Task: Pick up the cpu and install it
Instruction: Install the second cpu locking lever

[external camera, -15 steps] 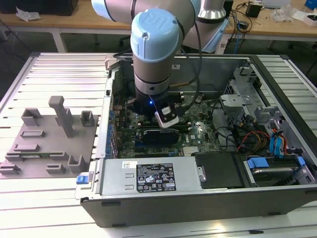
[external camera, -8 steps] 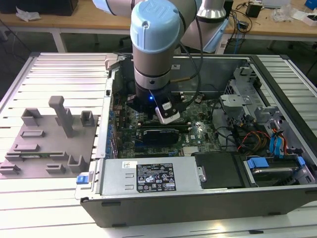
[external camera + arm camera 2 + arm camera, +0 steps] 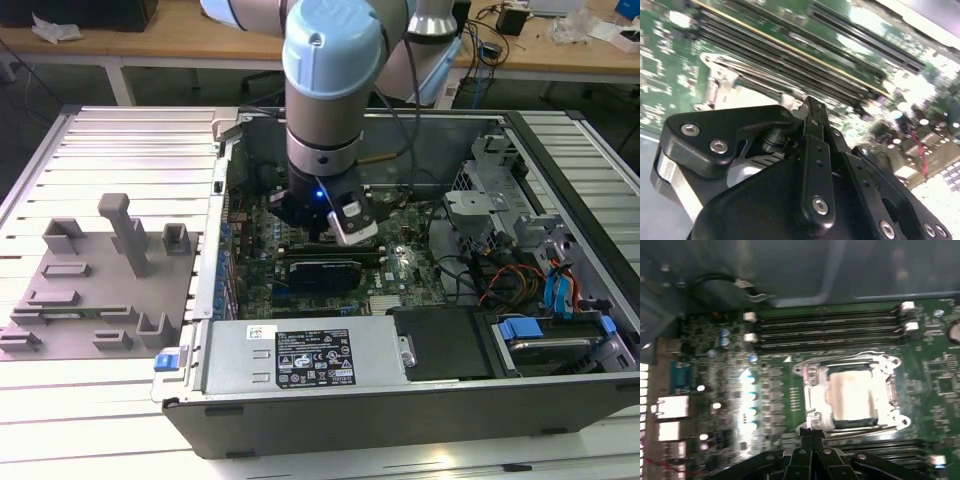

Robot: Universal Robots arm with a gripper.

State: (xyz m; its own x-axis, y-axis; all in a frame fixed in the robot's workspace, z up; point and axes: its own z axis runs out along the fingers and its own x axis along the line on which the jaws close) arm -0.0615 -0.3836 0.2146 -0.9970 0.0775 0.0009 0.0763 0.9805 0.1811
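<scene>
Inside its socket frame [image 3: 850, 395], cpu [image 3: 852, 395].

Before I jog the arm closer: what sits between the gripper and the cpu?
In the first wrist view, the socket's metal frame edge lies between the gripper and the cpu.

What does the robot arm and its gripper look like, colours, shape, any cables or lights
The arm is a thick silver-grey tube with a rounded pale blue cap on its joint. Below sits a black wrist section with a small blue light and a white block. Dark cables run along behind it. The gripper is matte black, built from flat linked bars fastened with silver screws.
</scene>
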